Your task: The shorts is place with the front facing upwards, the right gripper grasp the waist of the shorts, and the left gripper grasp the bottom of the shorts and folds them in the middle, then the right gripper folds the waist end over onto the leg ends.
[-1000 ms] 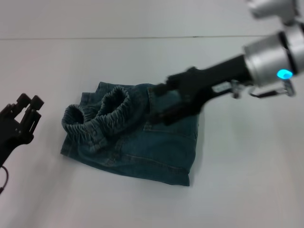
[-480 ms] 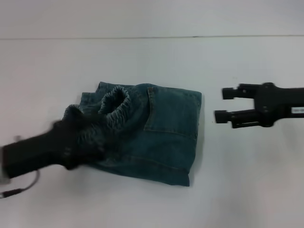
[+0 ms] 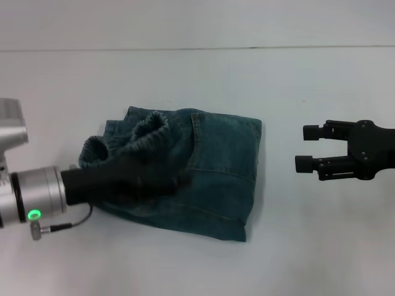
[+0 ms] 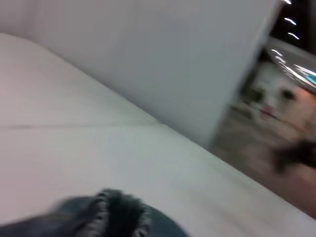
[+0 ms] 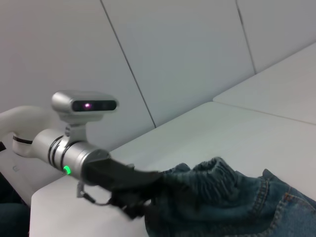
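While reaching in from nine o'clock, left end effector [image 3: 163,179] low over the shorts [image 3: 210,179], blurred, grip impossible to tell. Folded, mid-surface [image 3: 185,80], the waist [image 3: 133,145] bunched at ten o'clock. Right end effector [image 3: 308,148] off at three o'clock, spread, empty.

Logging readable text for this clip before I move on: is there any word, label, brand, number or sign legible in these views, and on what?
None can be read.
Blue-green washed denim shorts: no tag or brand lettering visible.
Black two-fingered right gripper, open, off to the shorts' right: no legible print shows.
Black left gripper, over the shorts: motion-blurred, nothing readable.
Silver-grey cylindrical wrist: only a green light.
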Available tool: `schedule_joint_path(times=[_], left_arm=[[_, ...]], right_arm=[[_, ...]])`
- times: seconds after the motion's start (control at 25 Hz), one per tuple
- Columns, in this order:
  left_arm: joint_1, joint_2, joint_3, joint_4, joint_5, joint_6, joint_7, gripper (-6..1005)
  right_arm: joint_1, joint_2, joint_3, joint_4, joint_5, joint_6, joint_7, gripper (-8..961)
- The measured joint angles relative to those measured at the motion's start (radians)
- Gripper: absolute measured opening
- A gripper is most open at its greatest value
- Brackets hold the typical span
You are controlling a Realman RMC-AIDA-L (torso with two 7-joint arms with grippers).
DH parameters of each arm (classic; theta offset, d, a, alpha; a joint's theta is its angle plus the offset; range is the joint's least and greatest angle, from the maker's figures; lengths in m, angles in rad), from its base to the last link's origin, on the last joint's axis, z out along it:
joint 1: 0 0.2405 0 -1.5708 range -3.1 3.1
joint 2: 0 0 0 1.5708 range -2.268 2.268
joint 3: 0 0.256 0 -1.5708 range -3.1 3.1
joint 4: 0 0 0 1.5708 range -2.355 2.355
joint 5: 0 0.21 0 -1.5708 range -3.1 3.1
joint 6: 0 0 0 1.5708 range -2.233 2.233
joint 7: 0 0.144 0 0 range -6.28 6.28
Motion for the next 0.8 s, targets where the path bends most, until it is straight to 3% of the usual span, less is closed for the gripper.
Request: schedule_joint_path(times=[0.16, 0.48, 0.8], left_arm=[[0.019, 0.0, -0.048, -0.006, -0.053, -0.077, -0.013, 922], [0.048, -0.002, -0.058, -0.035, -0.107, -0.243, -0.012, 920], [0.081, -0.003, -0.077, -0.045, -0.175, -0.187, 0.025, 919]], right_arm=[[0.0, 0.0, -0.006, 0.013, -0.001, 0.0, -0.01, 939], [0.02, 0.003, -0.014, 0.036, -0.002, 0.0, -0.025, 940], [0.032, 0.009, -0.034, 0.037, -0.002, 0.0, -0.026, 940]])
